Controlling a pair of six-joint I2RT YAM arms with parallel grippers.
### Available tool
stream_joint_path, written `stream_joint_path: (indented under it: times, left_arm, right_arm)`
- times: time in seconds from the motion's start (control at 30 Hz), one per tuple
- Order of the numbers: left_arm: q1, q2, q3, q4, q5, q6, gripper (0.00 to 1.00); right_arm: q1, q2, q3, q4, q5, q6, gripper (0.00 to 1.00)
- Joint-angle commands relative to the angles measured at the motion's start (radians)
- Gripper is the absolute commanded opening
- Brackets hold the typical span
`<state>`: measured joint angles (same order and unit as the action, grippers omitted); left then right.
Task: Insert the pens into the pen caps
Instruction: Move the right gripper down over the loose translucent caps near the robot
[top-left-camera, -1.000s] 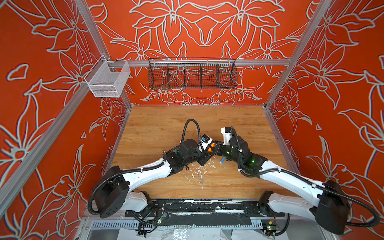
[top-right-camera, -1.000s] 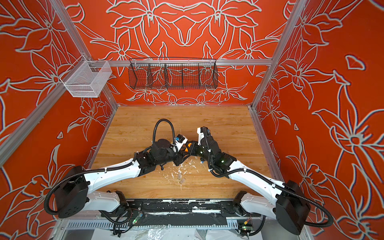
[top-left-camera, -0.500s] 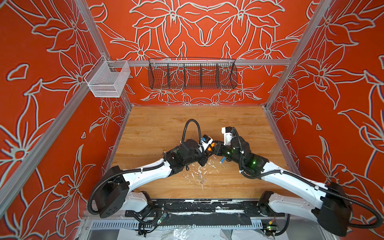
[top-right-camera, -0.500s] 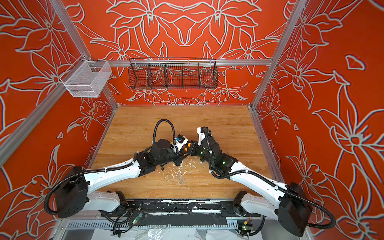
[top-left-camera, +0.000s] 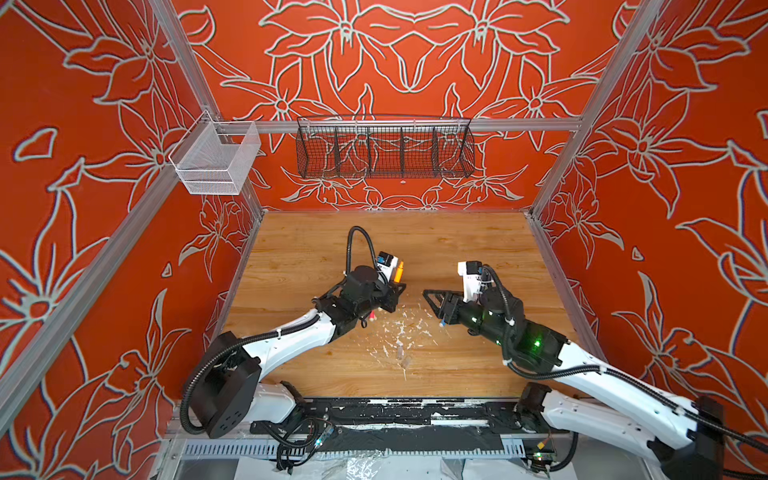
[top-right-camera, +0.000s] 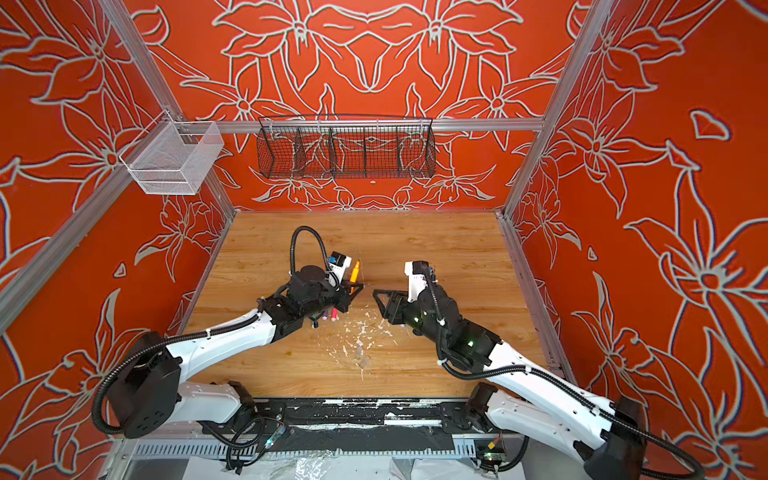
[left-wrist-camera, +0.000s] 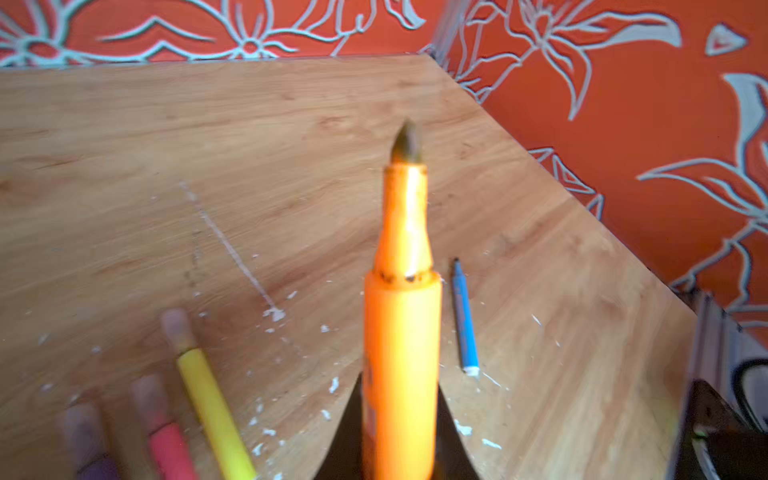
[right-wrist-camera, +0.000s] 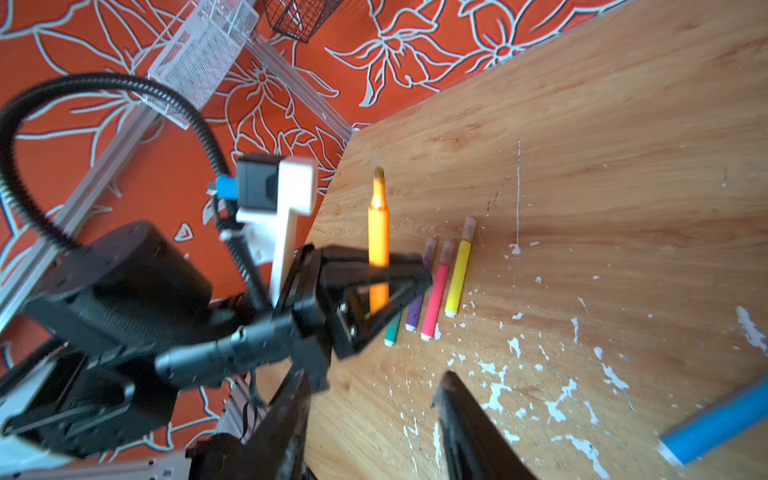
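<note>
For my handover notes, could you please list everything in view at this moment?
Orange pen: one, tip bare, gripped in the left pincer.
Green pen, purple pen, pink pen, yellow pen: one each, side by side on the table beside the left pincer.
Blue pen: one, on the table near the right pincer.
Clear caps: five seen, three fitted on the purple, pink and yellow pens, two loose on the table.
White flecks: many, scattered mid-table.
Table: one, wood.
Wire basket: one, black, back wall.
Mesh basket: one, white, left rail.
Left pincer: shut on the orange pen.
Right pincer: open, empty.
</note>
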<state>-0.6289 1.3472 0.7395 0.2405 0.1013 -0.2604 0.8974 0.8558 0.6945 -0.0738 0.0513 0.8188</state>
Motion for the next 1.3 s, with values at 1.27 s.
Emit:
stream_joint_path:
  times: [1.27]
  left_arm:
    - [0.008,-0.089,-0.067,0.019,-0.167,-0.049,0.00]
  right_arm:
    - [0.379,0.625,0.121,-0.320,0.196,0.079,0.51]
